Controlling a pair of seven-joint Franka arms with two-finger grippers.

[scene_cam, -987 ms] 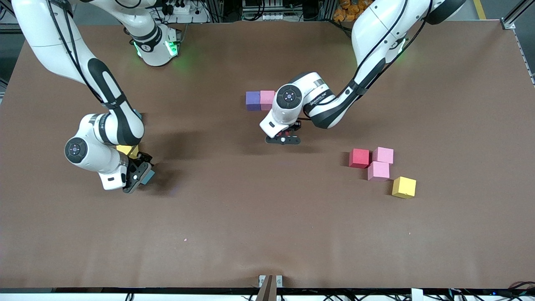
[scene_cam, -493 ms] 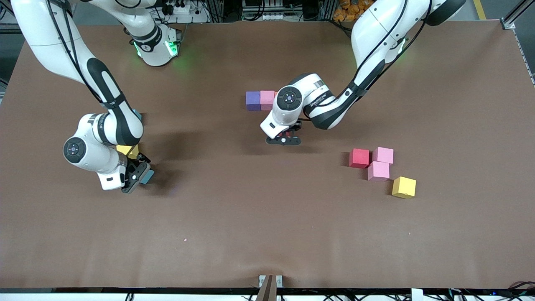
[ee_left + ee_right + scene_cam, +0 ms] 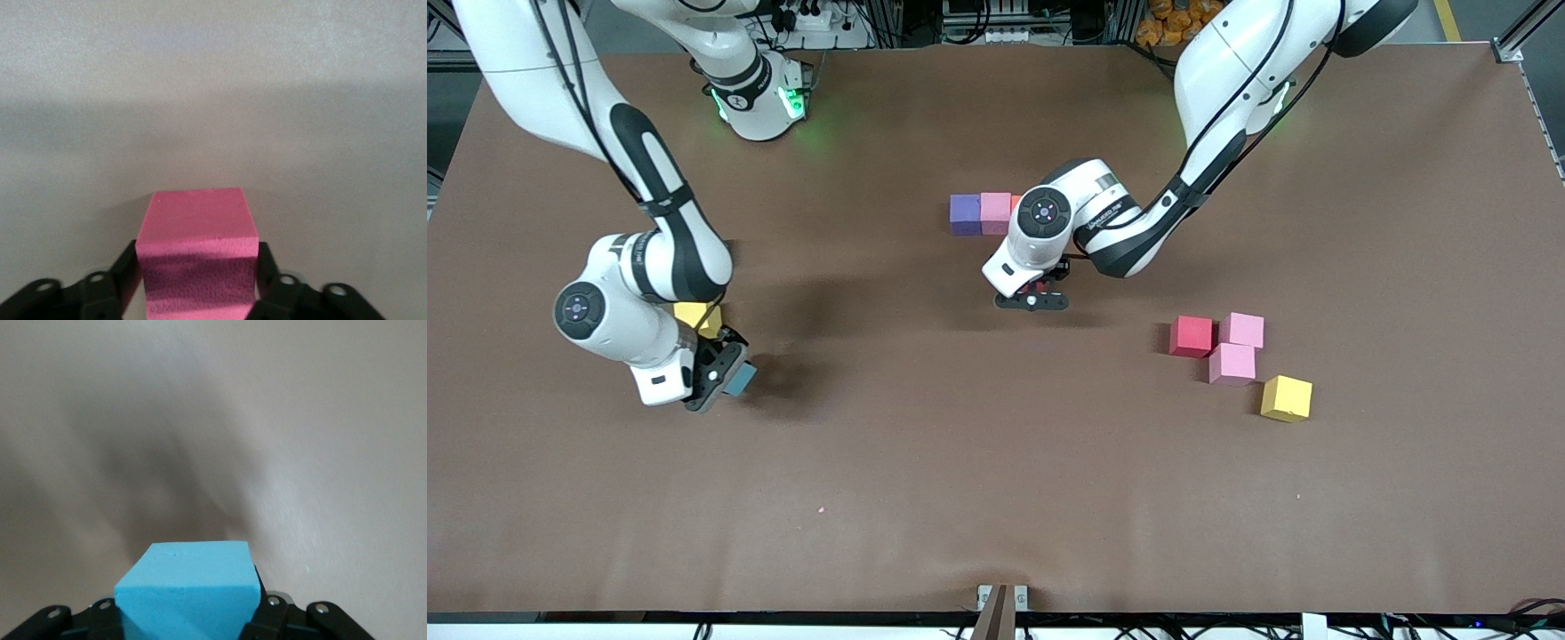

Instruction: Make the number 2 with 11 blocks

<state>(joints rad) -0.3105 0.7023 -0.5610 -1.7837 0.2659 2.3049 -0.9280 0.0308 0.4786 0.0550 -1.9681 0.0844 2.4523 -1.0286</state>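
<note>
While only a purple block, pink block and orange block start the number 2, most blocks wait. The right gripper [image 3: 190,613] squeezes a light blue block [image 3: 188,590]. The left gripper [image 3: 199,283] sits by a red block [image 3: 198,257]; I cannot tell its grip.

The counter [image 3: 996,462] is plain brown. On it sit a purple cube [image 3: 964,213], pink cubes [image 3: 996,212] [image 3: 1242,329] [image 3: 1232,363], an orange cube, a red cube [image 3: 1192,336] and yellow cubes [image 3: 1286,397] [image 3: 694,314]. Black fingers [image 3: 263,620] flank a light blue cube [image 3: 190,590].

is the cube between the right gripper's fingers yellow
No, the right wrist view shows the right gripper shut on a light blue cube, not a yellow one.
</note>
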